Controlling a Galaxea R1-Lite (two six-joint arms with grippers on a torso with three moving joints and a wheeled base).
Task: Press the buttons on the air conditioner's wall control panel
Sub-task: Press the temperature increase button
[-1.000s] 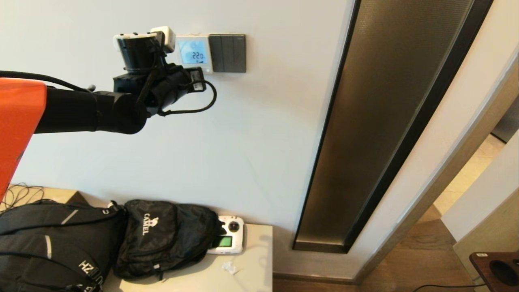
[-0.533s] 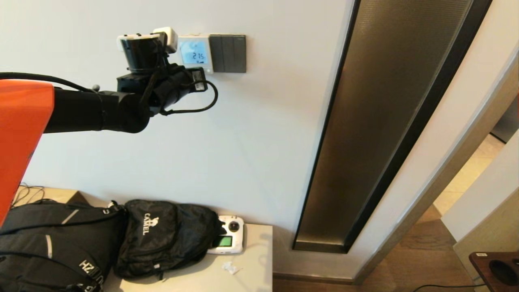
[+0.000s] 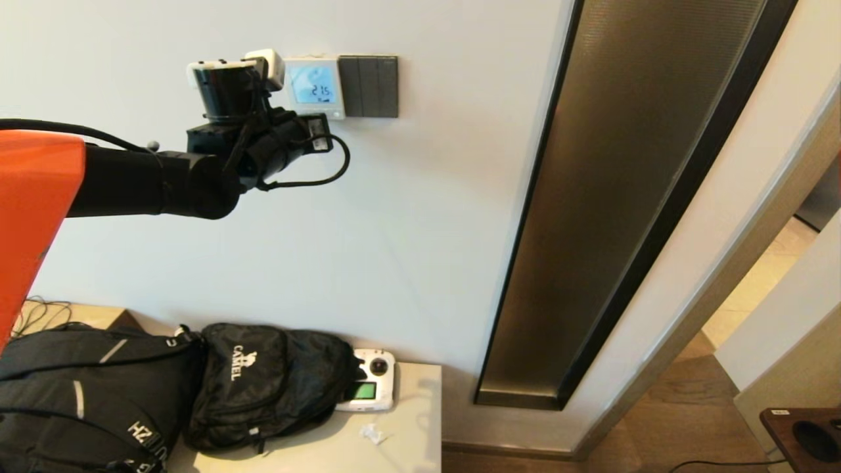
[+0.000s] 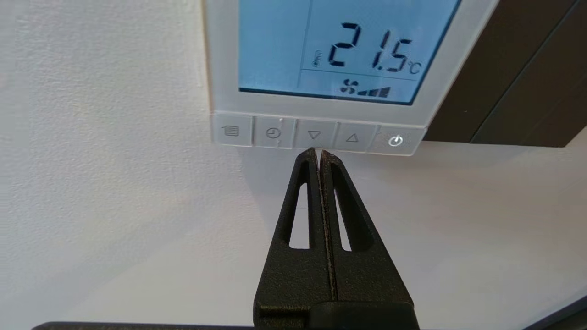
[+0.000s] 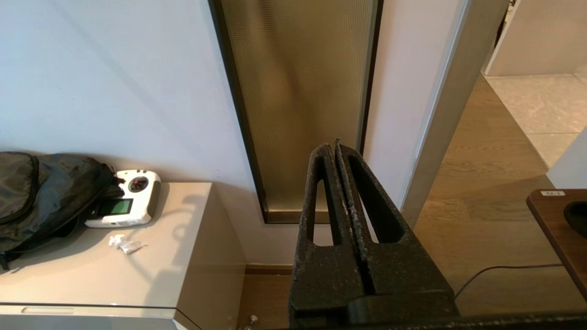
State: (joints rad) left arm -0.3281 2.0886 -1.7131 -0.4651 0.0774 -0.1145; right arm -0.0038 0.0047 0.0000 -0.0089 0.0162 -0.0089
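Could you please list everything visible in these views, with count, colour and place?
air conditioner's wall control panel: 1, white, pale blue screen reading 21.5, on the wall
buttons: 5, pale, row along the panel's bottom edge
switch plate: 1, dark grey, three rockers, beside the panel
glass strip: 1, bronze, dark frame, in the wall
backpacks: 2, black, on the cabinet
cabinet: 1, beige, against the wall
handheld remote: 1, white, green screen, beside the backpacks
crumpled scrap: 1, white, on the cabinet
table corner: 1, dark wood, on the floor
left pincer: 1, black, shut, tips just under the down-arrow button
right pincer: 1, black, shut, idle, facing the glass strip
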